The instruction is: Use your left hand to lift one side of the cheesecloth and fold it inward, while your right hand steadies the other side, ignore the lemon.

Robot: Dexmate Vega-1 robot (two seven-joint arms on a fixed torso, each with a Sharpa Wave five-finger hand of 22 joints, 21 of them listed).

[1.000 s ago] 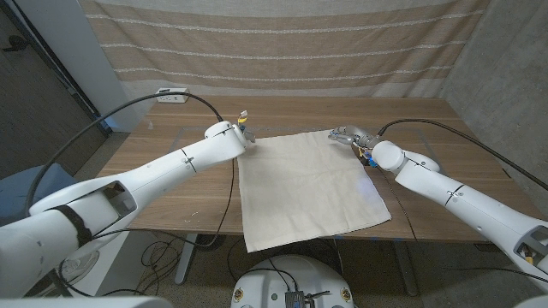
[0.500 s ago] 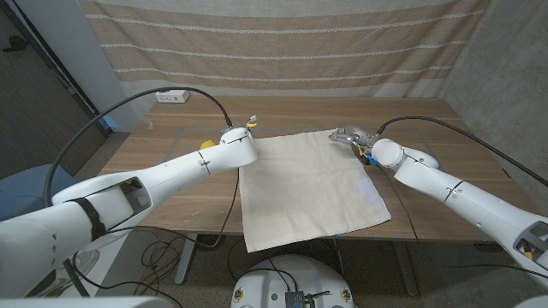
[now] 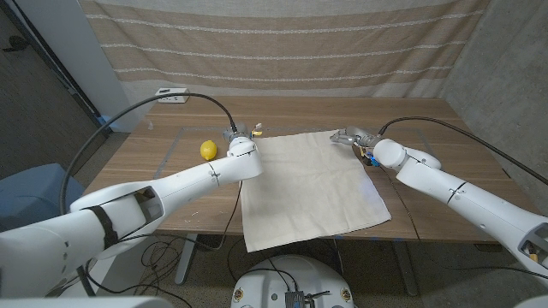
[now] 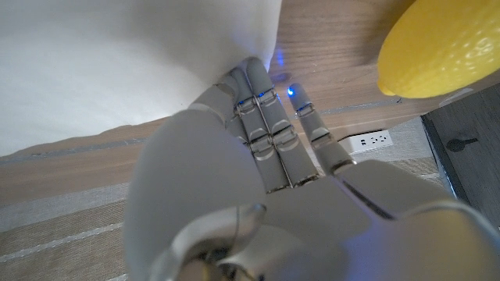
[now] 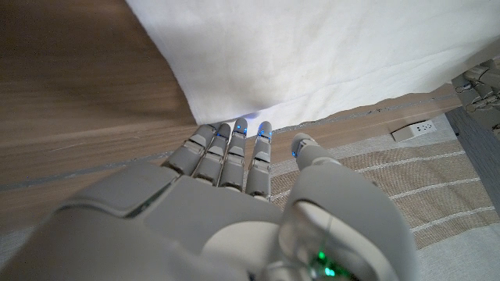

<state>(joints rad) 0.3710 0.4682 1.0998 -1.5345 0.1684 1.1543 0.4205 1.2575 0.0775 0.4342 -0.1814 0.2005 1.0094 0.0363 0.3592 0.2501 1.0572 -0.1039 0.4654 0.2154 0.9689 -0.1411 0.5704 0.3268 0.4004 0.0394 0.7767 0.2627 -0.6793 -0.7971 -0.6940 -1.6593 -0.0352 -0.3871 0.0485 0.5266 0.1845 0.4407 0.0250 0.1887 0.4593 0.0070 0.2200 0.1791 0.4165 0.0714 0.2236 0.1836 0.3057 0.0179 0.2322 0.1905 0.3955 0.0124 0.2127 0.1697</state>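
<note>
Approach step: cheesecloth [image 3: 306, 186] lies flat mid-table, left hand [image 3: 242, 134] at its far-left corner, right hand [image 3: 351, 136] at far-right, both extended fingers together gripping nothing; next, pinch that corner.

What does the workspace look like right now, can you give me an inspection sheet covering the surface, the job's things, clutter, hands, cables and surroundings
Surface: wooden table, cloth spread across its middle.
Job's things: cheesecloth lies flat and unfolded, its near edge at the table's front edge.
Clutter: lemon on the table, apart from the cloth on the robot's left.
Hands: left hand at the cloth's far left corner, fingertips touching the cloth's edge, no grip visible; right hand at the far right corner, fingers extended at the cloth's edge.
Cables: black cable arcs over the left arm; another runs along the right arm.
Surroundings: striped curtain behind the table; white power strip at the far left corner.
</note>
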